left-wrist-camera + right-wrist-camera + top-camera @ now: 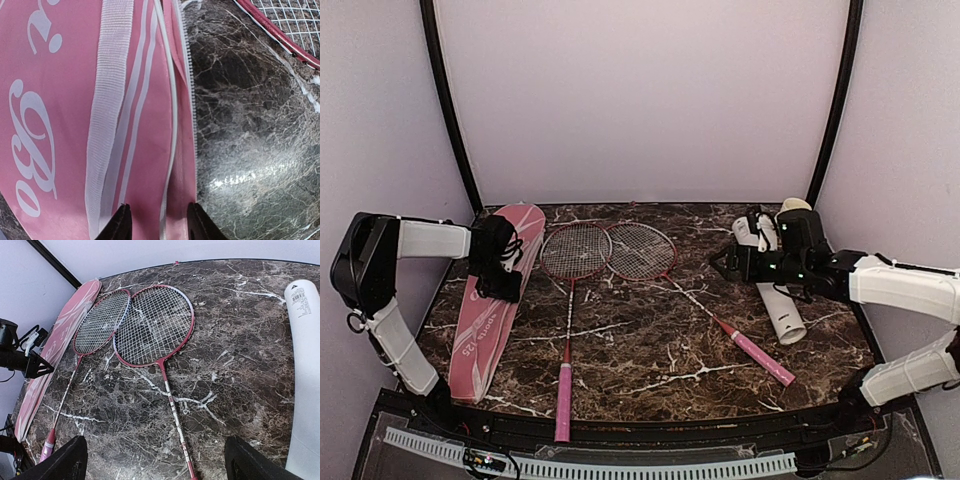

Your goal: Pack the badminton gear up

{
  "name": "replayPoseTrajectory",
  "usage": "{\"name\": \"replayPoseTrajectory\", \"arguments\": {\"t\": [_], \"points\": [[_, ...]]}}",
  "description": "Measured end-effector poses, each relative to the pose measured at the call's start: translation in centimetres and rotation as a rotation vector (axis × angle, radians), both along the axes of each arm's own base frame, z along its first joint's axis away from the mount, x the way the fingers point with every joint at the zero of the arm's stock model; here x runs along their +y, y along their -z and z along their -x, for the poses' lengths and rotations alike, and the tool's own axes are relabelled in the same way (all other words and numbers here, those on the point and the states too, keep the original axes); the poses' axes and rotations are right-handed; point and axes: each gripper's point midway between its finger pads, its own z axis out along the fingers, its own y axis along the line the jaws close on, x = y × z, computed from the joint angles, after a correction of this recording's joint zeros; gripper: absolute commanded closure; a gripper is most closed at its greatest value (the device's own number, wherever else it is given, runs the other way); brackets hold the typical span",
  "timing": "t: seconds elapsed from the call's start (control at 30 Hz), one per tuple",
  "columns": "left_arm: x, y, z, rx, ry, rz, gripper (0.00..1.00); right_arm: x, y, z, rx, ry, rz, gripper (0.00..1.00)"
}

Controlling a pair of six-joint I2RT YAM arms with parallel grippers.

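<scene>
The pink lettered racquet cover point(492, 305) lies flat at the left of the table. My left gripper point(506, 276) is open just above the cover's zipper edge point(172, 150), one fingertip point(121, 223) on each side of the white piping. Two red-rimmed racquets lie with heads touching: the left racquet point(576, 250) and the right racquet point(641, 250). Their pink handles point(563, 400) point towards me. My right gripper point(155, 462) is wide open and empty above the right racquet's shaft point(172, 407). The white tube point(781, 312) lies under my right arm. I cannot make out any shuttlecocks.
A cream mug point(794, 206) peeks out behind my right arm at the back right. The marble table point(640, 340) ends at a dark front rail. White walls close in the back and sides, with black poles in the corners.
</scene>
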Motion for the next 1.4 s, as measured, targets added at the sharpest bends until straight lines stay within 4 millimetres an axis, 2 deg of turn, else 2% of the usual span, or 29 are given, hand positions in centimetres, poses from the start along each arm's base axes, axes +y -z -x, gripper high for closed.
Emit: {"name": "replayPoseTrajectory", "arguments": {"t": [0.2,0.5,0.67,0.77,0.87,0.97,1.13,1.23,1.4], "points": [[0.0,0.0,-0.3,0.0,0.001,-0.002,0.7,0.2,0.0,0.0,0.002,0.001,-0.014,0.05],[0.3,0.5,-0.3,0.016,0.003,-0.025,0.99,0.5,0.6,0.5,0.016,-0.005,-0.025,0.05],[0.2,0.5,-0.2,0.017,0.006,-0.02,1.0,0.9,0.6,0.8,0.026,-0.019,-0.037,0.06],[-0.2,0.4,-0.3,0.015,0.011,-0.001,1.0,2.1,1.0,1.7,0.043,-0.046,-0.04,0.07],[-0.7,-0.5,-0.5,-0.014,0.021,0.025,1.0,3.9,2.5,2.8,0.082,-0.075,-0.012,0.07],[-1.7,-2.5,-1.1,-0.082,0.04,0.061,1.0,6.3,4.1,3.9,0.115,-0.108,0.031,0.07],[-2.6,-5.8,-1.8,-0.188,0.061,0.106,1.0,11.1,5.1,5.3,0.132,-0.157,0.066,0.09],[-2.7,-6.5,-2.0,-0.213,0.062,0.114,1.0,14.5,5.7,5.7,0.138,-0.18,0.085,0.1],[-2.5,-6.6,-2.0,-0.214,0.054,0.102,1.0,20.3,7.8,6.9,0.16,-0.233,0.126,0.11]]}}
